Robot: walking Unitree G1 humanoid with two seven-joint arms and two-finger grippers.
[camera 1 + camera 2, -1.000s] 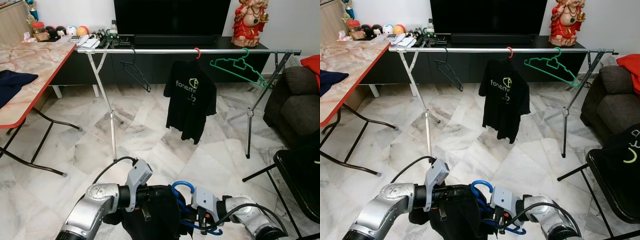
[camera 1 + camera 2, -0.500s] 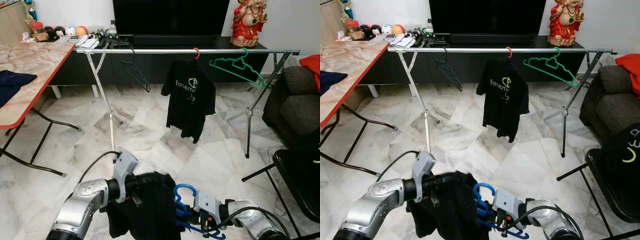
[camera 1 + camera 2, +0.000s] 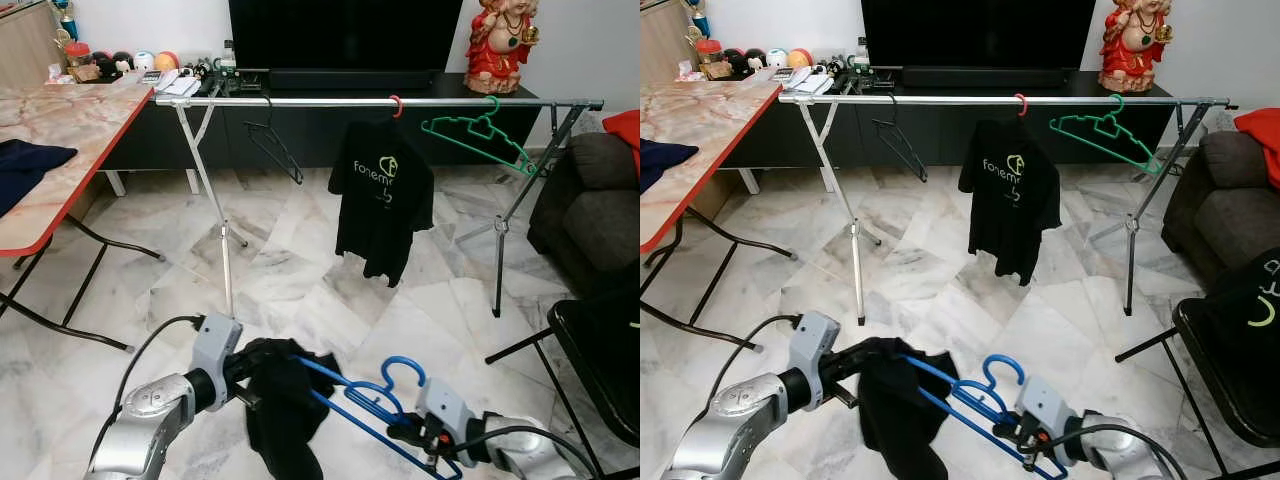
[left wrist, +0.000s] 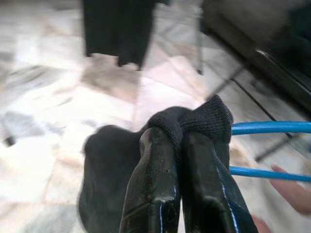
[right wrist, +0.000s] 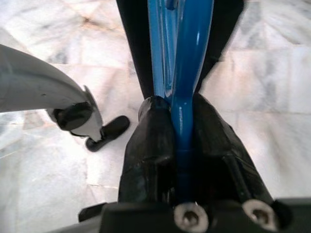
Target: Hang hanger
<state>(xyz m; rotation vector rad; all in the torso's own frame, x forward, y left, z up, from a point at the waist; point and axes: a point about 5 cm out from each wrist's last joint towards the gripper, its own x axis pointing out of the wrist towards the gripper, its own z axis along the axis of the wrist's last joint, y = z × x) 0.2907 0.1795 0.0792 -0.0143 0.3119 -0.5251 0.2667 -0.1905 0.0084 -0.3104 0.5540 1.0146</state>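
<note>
So far the right hand (image 3: 405, 433) clamps the blue hanger (image 3: 375, 400) while the left hand (image 4: 180, 145) pinches the black garment (image 3: 280, 400). Hanging on the far rail (image 3: 380, 101) remains.

head stereo downward, wrist cameras close

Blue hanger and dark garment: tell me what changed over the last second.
The left gripper, shut on the dark garment, swung out to the robot's left, drawing it off most of the blue hanger; the right gripper, jaws clamped on the hanger, shifted right. The rail and its clothes stayed put.
</note>
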